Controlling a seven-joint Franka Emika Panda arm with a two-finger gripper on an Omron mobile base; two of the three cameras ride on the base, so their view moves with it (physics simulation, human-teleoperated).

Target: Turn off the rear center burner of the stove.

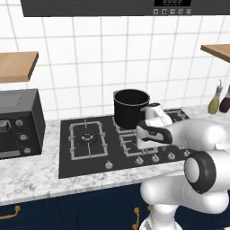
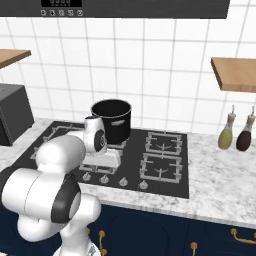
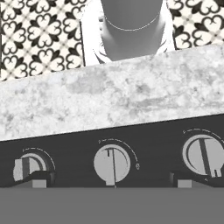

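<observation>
White square tiles [image 1: 90, 58] cover the wall behind a marbled grey counter [image 1: 27, 177], with wooden shelves at upper left [image 1: 15, 65] and upper right [image 2: 234, 72]. Navy cabinet fronts [image 2: 200, 235] with brass handles run along the bottom; the hand view's top shows patterned floor tiles [image 3: 39, 30].

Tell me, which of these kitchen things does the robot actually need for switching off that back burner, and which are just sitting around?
Needed for the job:
stove
rear center burner, under the black pot
row of knobs
gripper, hanging over the knobs

Just sitting around:
two bottles
dark oven
wooden shelves
</observation>
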